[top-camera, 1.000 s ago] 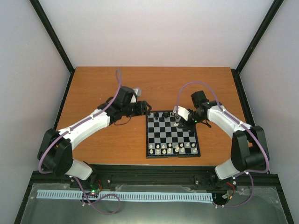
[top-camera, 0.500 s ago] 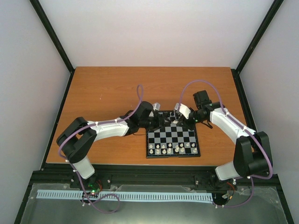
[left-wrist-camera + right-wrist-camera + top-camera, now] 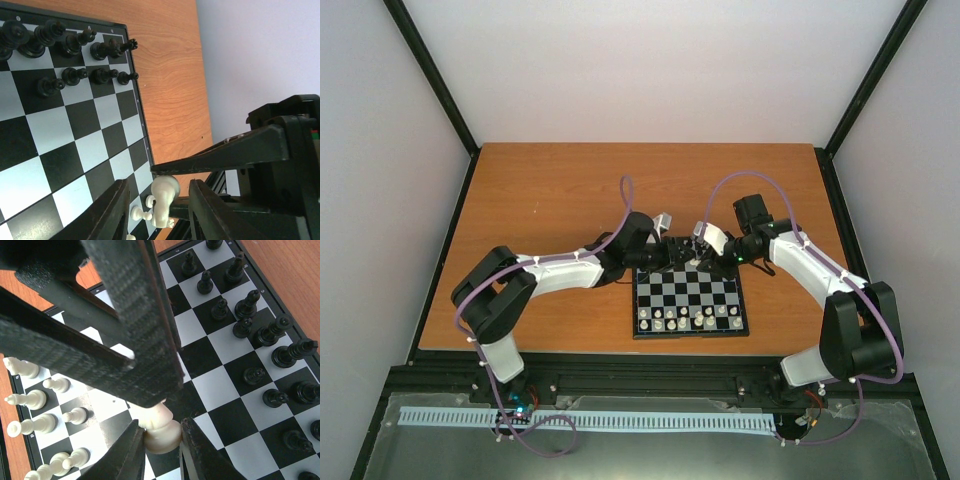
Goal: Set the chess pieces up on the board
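The board (image 3: pixel 689 293) lies at the table's middle right. Cream-white chess pieces (image 3: pixel 685 318) line its near rows, and black ones (image 3: pixel 75 75) fill its far rows. Both grippers meet over the board's far edge. My right gripper (image 3: pixel 161 432) is shut on the base of a cream-white piece (image 3: pixel 161 437), held off the board. My left gripper (image 3: pixel 159 184) is open, and its fingers (image 3: pixel 145 330) straddle the head of that same piece (image 3: pixel 164 195) with a gap on each side. In the top view the two grippers partly hide the held piece.
Bare wooden table (image 3: pixel 550 190) stretches left of and behind the board. The cell walls and black frame posts (image 3: pixel 430 80) close in the sides. In the right wrist view, white pieces (image 3: pixel 35 400) stand to the left below the grippers and black pieces (image 3: pixel 250 310) to the right.
My left arm swung right from the table beside the board to its far edge. Its jaws narrowed around the piece held by the right gripper. The right gripper shifted slightly back.
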Robot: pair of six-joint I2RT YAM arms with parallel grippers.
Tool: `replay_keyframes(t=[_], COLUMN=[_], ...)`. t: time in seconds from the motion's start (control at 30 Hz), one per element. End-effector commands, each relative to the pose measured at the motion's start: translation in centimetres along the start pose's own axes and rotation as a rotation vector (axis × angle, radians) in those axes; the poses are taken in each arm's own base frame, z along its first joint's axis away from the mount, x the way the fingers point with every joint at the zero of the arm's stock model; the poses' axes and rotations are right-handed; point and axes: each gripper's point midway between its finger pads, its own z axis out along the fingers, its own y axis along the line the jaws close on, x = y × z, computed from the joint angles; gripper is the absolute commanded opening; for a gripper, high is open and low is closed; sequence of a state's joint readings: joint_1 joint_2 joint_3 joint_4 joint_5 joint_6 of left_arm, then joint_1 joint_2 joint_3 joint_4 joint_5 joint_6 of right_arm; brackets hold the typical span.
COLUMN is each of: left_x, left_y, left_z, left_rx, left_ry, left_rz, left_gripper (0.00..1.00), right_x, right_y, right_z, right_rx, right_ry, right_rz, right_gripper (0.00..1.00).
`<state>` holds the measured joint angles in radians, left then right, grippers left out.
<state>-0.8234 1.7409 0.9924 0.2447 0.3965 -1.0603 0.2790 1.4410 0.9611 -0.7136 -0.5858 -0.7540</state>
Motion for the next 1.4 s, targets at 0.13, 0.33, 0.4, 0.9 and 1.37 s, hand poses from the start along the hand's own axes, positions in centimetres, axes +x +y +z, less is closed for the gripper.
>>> replay_keyframes(t=[0.13, 0.33, 0.4, 0.9, 1.37], left_x=[-0.4, -0.1, -0.1, 0.3, -0.7], left_y=[-2.3, -2.4, -2.4, -2.5, -2.5], left_z=[1.0, 1.5, 1.7, 1.9, 0.2], left_rx=[0.069, 0.081, 0.085, 0.077, -0.15], left_ry=[0.017, 0.039, 0.044, 0.069, 0.105], left_rz=[0.016, 0.015, 0.016, -0.003, 0.271], left_gripper=[0.32, 0.25, 0.21, 0.09, 0.03], right_x=[-0.3, -0.2, -0.3, -0.3, 1.3], right_y=[0.0, -0.1, -0.1, -0.3, -2.6], right_z=[0.0, 0.2, 0.2, 0.3, -5.2], right_rx=[-0.015, -0.02, -0.019, -0.016, -0.034], right_ry=[-0.022, -0.02, -0.021, -0.02, -0.102], right_rz=[0.013, 0.017, 0.017, 0.03, 0.152], right_gripper=[0.18, 0.18, 0.18, 0.18, 0.34])
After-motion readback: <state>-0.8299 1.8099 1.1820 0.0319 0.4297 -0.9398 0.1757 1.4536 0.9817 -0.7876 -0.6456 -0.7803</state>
